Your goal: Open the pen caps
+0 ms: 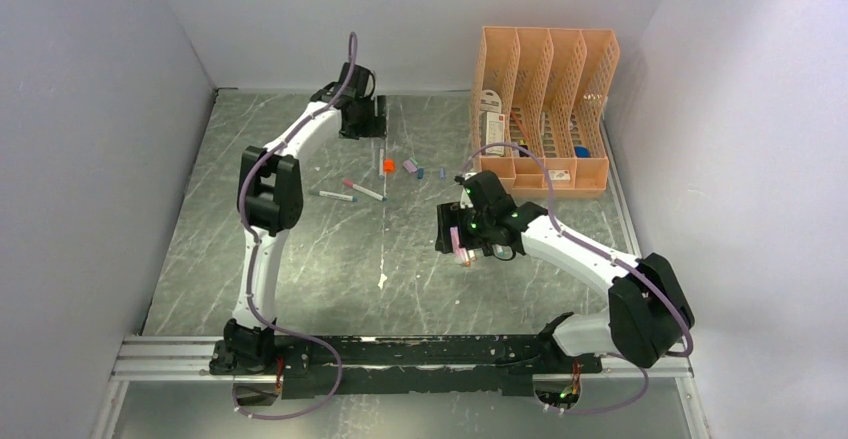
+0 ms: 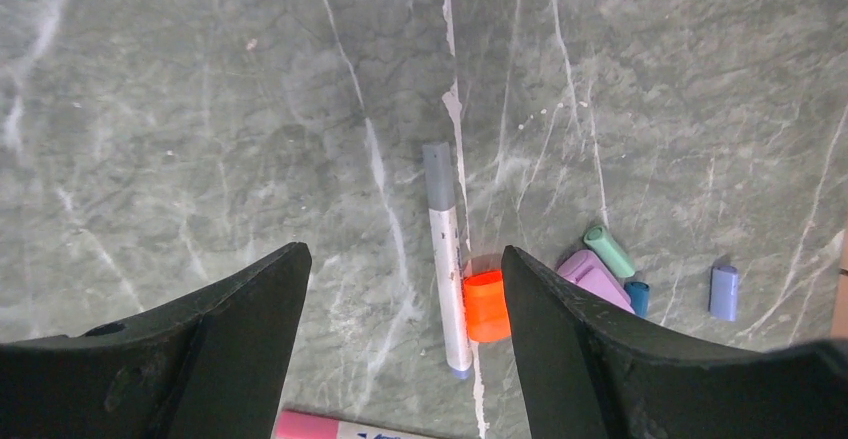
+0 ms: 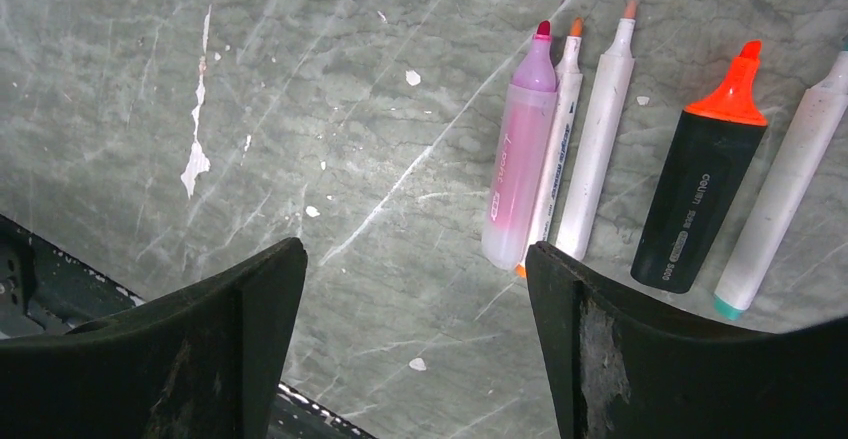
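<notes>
Pen caps lie loose on the marble-patterned table (image 2: 200, 109) to the right of your left pincer (image 2: 402, 251): an orange cap (image 2: 486, 305) just inside its right finger, then a lilac cap (image 2: 595, 277), a green cap (image 2: 609, 250), a small dark blue cap (image 2: 637, 296) and a pale blue cap (image 2: 724, 292) farther out beyond that finger. One grey-capped pen (image 2: 447, 279), its grey cap (image 2: 437, 172) on, lies lengthwise between the fingers with the cap end pointing away from the pincer, which hangs above it spread wide and holding nothing. That pen looks light, smooth and round, so it will likely roll or slip. Your best hold is probably across the middle of the barrel, with the other pincer on the grey cap, pulling straight along the pen, since the cap most likely sits by friction. Your right pincer (image 3: 415, 247) is likewise spread wide and empty. Ahead of it and off its right finger lie five uncapped pens side by side: a pink pen (image 3: 520, 169), two slim white pens (image 3: 597, 139), a black highlighter (image 3: 700, 189) with an orange tip, and a teal-ended white pen (image 3: 790, 189) farthest right.
</notes>
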`<action>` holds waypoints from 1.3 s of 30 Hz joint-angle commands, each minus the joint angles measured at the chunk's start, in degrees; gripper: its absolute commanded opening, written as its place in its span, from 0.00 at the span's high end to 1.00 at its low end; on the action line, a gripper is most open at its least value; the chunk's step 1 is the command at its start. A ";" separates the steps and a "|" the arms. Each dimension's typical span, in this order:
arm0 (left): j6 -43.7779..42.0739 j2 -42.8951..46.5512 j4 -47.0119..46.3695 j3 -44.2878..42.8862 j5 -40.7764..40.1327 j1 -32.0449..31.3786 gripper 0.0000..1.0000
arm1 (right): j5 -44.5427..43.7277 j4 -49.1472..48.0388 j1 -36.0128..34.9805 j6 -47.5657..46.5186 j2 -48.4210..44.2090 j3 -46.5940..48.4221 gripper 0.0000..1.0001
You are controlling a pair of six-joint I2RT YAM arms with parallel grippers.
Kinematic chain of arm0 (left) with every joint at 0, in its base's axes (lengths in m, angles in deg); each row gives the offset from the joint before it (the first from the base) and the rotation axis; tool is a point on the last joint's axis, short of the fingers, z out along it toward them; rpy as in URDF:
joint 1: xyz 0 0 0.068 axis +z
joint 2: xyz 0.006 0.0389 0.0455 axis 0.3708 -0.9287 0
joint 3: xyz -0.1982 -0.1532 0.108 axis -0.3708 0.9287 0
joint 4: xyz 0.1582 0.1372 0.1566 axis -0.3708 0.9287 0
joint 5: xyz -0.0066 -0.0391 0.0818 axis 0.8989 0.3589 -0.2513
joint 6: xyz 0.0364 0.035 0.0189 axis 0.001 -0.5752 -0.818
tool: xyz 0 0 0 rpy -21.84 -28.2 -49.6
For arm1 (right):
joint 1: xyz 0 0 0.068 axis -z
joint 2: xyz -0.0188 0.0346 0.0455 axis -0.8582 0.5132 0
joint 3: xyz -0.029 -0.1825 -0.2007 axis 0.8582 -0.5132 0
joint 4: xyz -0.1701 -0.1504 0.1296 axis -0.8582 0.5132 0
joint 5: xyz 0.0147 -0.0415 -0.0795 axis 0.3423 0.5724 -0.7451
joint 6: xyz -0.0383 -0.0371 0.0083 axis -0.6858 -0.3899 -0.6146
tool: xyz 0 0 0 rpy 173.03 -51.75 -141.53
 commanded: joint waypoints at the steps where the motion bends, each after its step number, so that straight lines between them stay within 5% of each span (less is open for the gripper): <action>1: 0.34 -1.42 -1.80 -1.12 -1.62 -1.02 0.18 | 0.39 -0.32 0.43 -0.58 -2.07 0.31 0.19; 27: -0.60 -6.98 -0.82 1.64 -9.49 -3.94 0.28 | -0.94 1.28 0.57 -0.06 -7.28 -1.69 0.19; 35: -0.82 -6.55 -1.28 4.89 -11.42 -3.85 0.40 | -1.77 3.25 0.57 0.00 -9.21 -0.78 0.19; 39: -0.72 -4.65 -2.07 7.83 -11.43 -3.66 0.58 | -3.06 4.90 0.52 -0.38 -10.27 0.08 0.20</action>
